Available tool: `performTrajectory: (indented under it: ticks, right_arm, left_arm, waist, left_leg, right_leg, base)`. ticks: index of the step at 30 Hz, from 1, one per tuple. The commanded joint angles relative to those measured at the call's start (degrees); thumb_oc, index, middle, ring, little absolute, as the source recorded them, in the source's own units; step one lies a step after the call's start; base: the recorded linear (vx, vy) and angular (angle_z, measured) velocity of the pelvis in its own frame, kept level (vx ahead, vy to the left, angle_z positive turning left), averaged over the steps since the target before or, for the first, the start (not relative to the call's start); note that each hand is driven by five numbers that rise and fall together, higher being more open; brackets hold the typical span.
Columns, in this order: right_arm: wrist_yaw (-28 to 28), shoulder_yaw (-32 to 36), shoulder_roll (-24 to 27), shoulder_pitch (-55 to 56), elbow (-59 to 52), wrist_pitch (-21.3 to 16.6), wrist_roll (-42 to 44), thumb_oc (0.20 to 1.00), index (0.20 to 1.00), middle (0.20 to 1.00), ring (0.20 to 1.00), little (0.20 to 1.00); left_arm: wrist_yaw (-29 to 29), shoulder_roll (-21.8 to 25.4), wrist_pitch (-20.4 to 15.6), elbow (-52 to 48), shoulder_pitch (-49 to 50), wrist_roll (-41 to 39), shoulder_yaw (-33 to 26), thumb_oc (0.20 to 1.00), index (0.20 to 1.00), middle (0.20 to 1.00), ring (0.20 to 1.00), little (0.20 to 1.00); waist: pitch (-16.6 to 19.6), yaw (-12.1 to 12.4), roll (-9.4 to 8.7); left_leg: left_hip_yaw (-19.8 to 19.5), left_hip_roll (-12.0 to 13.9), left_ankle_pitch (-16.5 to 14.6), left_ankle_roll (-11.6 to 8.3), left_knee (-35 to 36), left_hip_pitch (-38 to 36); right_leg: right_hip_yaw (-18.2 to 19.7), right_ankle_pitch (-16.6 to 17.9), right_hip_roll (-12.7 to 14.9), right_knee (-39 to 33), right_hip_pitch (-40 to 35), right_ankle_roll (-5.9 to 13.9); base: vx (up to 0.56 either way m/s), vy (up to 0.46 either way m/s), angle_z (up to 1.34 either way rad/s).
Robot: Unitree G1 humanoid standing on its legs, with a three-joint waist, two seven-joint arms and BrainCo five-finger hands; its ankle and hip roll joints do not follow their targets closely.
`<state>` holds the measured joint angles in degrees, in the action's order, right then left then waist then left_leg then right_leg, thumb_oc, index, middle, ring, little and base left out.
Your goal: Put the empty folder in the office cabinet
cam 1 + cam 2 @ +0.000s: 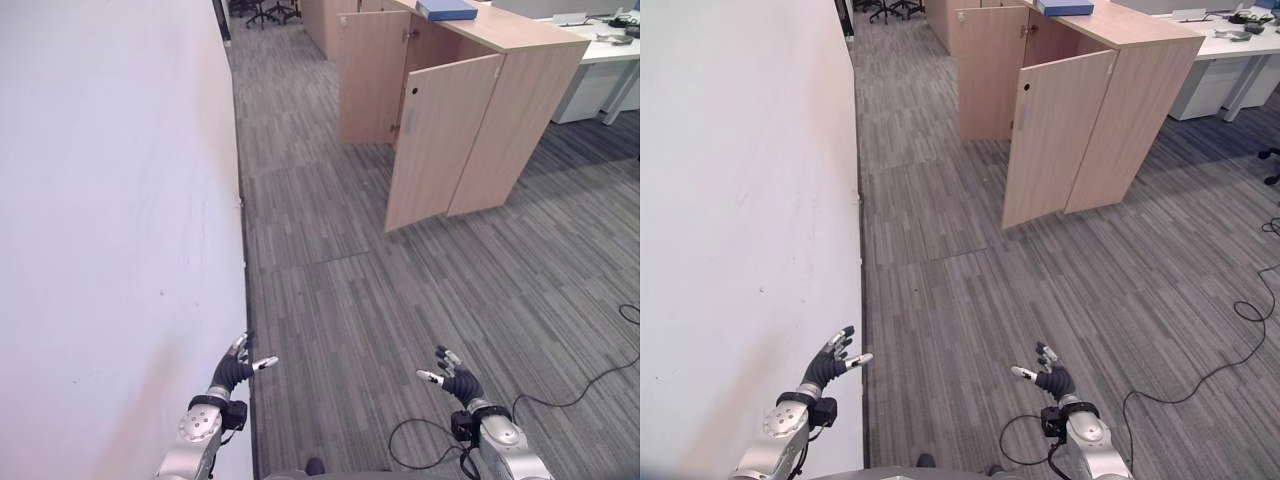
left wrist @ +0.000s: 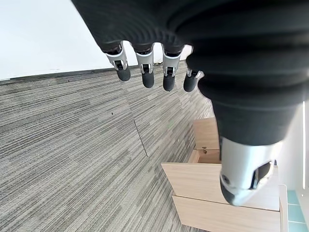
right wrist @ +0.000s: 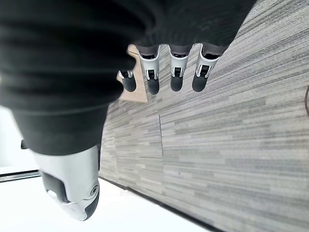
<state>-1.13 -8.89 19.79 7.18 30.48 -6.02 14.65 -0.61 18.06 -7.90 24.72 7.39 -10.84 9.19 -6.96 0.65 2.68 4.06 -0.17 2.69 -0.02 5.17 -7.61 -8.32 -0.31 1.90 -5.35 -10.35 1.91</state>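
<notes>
A: Folder, blue and flat, lies on top of the wooden office cabinet, near its far end, at the upper right of the head views.

B: And the state of the cabinet?

A: Both doors stand open. The near door swings out toward the carpet floor; the far door stands open behind it. The interior between them is in shadow, and its contents cannot be told.

B: Where are the hands relative to it?

A: Well apart from it, low in the head views. The left hand is raised beside the white wall, fingers spread and relaxed, thumb out, holding nothing. The right hand is raised over the carpet floor in the same posture, fingers loosely extended and empty.

B: Do the wrist views agree?

A: Yes. In the left wrist view the fingers hang straight in a row over grey carpet, with the cabinet past them. In the right wrist view the fingers are likewise straight, with nothing between them and the thumb.

B: Surroundings?

A: A white worktop stands beyond the cabinet on the right; office chairs show at the far end of the aisle.
</notes>
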Motion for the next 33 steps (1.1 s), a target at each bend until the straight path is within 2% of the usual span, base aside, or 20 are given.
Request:
performTrajectory:
  ticks: [1, 23, 27, 33]
  right_arm:
    - [0.55, 0.61, 0.19, -3.65, -0.02, -2.38, 0.83, 1.000, 1.000, 1.000, 1.000, 1.000]
    - [0.56, 1.21, 0.42, -3.08, 1.84, -1.90, 0.34, 1.000, 1.000, 1.000, 1.000, 1.000]
    - [0.67, 1.72, 0.81, -3.10, 1.59, -1.97, 0.99, 1.000, 1.000, 1.000, 1.000, 1.000]
    - [0.10, 2.44, 1.77, -2.12, 0.91, -1.78, 1.17, 1.000, 1.000, 1.000, 1.000, 1.000]
  left_arm:
    - [0.59, 0.49, -2.08, 2.09, -3.87, -0.78, 0.17, 1.000, 1.000, 1.000, 1.000, 1.000]
    - [0.62, 0.37, -1.56, 5.11, -3.74, 0.03, -0.08, 1.000, 1.000, 1.000, 1.000, 1.000]
    - [0.76, 0.47, -1.46, 5.43, -4.21, -0.31, 0.04, 1.000, 1.000, 1.000, 1.000, 1.000]
    - [0.97, 0.91, -1.12, 5.92, -4.11, -1.31, -1.56, 1.000, 1.000, 1.000, 1.000, 1.000]
  waist:
    - [0.15, 1.32, -2.09]
    - [-0.07, 1.19, -2.05]
    - [-0.19, 0.96, -2.02]
    - [-0.90, 0.88, -1.86]
  left_leg:
    - [-0.93, 4.55, -5.13, -4.29, -0.17, -2.29]
    - [-1.59, 4.96, -4.72, -4.75, -0.17, -1.61]
    - [-2.08, 5.41, -4.16, -5.16, -0.17, -0.69]
    - [-2.71, 7.86, -3.02, -6.55, -0.17, -0.43]
  right_leg:
    - [-0.57, -0.40, 5.75, 0.69, 0.22, 6.59]
    - [-0.92, -0.83, 4.94, 0.59, 0.45, 6.12]
    - [-0.27, -0.89, 4.61, 0.48, 1.16, 5.84]
    - [0.58, -1.77, 1.98, 0.39, 1.51, 4.47]
  base:
    - [0.00, 0.000, 0.00]
    - [0.00, -0.004, 0.00]
    - [-0.01, -0.061, 0.08]
    - [0.01, -0.137, 0.04]
